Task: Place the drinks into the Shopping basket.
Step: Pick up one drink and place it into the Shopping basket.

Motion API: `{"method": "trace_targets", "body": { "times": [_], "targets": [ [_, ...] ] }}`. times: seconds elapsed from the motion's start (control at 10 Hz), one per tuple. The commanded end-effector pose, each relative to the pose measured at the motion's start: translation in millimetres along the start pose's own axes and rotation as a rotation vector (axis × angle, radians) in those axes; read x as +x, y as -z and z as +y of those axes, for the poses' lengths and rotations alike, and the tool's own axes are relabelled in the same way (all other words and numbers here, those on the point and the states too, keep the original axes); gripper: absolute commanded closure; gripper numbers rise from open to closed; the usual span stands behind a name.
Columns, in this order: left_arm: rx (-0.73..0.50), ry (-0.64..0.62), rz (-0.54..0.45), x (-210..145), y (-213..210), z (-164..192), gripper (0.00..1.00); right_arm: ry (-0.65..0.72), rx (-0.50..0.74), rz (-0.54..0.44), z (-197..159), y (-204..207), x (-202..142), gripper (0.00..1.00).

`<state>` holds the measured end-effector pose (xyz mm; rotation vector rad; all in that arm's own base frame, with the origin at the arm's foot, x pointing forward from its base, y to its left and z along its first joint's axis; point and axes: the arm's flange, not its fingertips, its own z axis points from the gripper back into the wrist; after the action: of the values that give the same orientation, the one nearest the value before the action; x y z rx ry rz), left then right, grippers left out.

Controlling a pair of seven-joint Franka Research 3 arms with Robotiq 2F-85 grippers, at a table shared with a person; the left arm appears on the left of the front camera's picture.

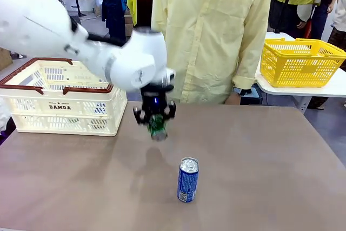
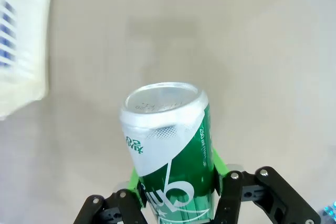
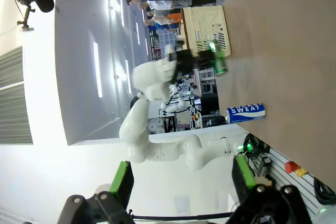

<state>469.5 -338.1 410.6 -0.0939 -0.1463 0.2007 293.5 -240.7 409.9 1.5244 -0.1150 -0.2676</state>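
Green aluminium shows between your left gripper (image 1: 155, 116) in the front view: its fingers are clamped on a green can (image 1: 157, 126), which hangs clear of the brown bench (image 1: 259, 155), its shadow lying below it. The can looks nearly upright, and it is gripped high on its body. The Shopping basket (image 1: 59, 113) sits at the bench's far-left, just beside the arm, so the carry across looks short. A blue can (image 1: 188, 180) stands upright on the bench, nearer the camera, well apart from the basket and untouched. A person in a pale yellow coat (image 1: 216, 31) stands at the far edge, and a yellow basket (image 1: 300, 63) rests on a separate white table; leave that one alone.

In the left wrist view, you see the green pads (image 2: 219, 167) pressed to both sides of the green can (image 2: 170, 150), its silver bottom pointing away from the wrist. A corner of the basket (image 2: 21, 40) sits at the upper left, blurred.

In the right wrist view, your right gripper (image 3: 181, 182) has its fingers wide apart with nothing between them. Beyond it you see the left arm holding the green can (image 3: 219, 64) near the basket (image 3: 206, 27), and the blue can (image 3: 245, 113) standing on the bench.
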Motion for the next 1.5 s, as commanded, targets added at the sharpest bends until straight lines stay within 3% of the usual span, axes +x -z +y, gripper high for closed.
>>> {"method": "trace_targets", "body": {
  "times": [0.0,0.1,0.3,0.5,0.6,1.0,1.1,1.2,1.4],
  "targets": [
    [-0.013,0.041,-0.059,30,-118,25,1.0,0.013,0.004,0.0,4,0,-2,0.0],
    [0.014,0.091,-0.103,50,-164,45,1.0,0.013,0.004,0.0,4,0,-2,0.0],
    [0.044,0.175,-0.157,81,-194,100,1.0,0.013,0.004,0.0,4,0,-2,0.0],
    [-0.01,0.066,-0.196,83,-202,152,1.0,0.013,0.004,0.0,4,0,-2,0.0],
    [0.041,0.136,-0.161,82,-219,116,1.0,0.013,0.004,0.0,4,0,-2,0.0],
    [0.042,0.138,-0.161,85,-210,123,1.0,0.013,0.004,0.0,4,0,-2,0.0],
    [0.095,0.251,-0.195,100,-204,121,1.0,0.013,0.004,0.0,4,0,-2,0.0],
    [0.169,0.227,-0.142,132,-196,129,1.0,0.013,0.004,0.0,4,0,-2,0.0],
    [0.205,0.193,-0.097,173,-161,155,1.0,0.013,0.004,0.0,4,0,-2,0.0]
  ]
}}
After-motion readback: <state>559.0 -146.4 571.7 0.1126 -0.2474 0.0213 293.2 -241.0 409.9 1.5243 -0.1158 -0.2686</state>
